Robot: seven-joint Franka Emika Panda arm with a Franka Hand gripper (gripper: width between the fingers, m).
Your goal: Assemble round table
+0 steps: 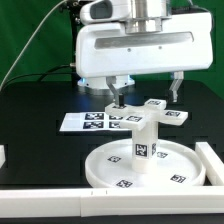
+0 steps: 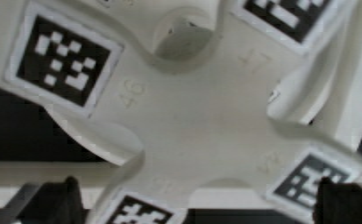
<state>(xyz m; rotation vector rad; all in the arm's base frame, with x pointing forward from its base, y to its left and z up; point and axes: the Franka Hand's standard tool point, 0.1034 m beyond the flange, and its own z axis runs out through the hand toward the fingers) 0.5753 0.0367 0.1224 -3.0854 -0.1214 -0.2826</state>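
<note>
The large white disc [image 1: 108, 166] lies flat near the front of the table, with small tags on it. The thick white post [image 1: 143, 140] stands upright on its centre and carries tags. A white cross-shaped tagged piece [image 1: 152, 112] sits at the top of the post. It fills the wrist view [image 2: 196, 110]. My gripper [image 1: 147, 100] hangs just above and behind this piece. It is open, with one finger [image 1: 117, 101] to each side of it. In the wrist view the gripper [image 2: 199, 203] shows only dark fingertips [image 2: 53, 202], spread wide and holding nothing.
The marker board [image 1: 85, 121] lies flat behind the disc, toward the exterior view's left. White border bars run along the front [image 1: 45, 200], the right [image 1: 214, 162] and the left edge [image 1: 3, 156] of the dark table.
</note>
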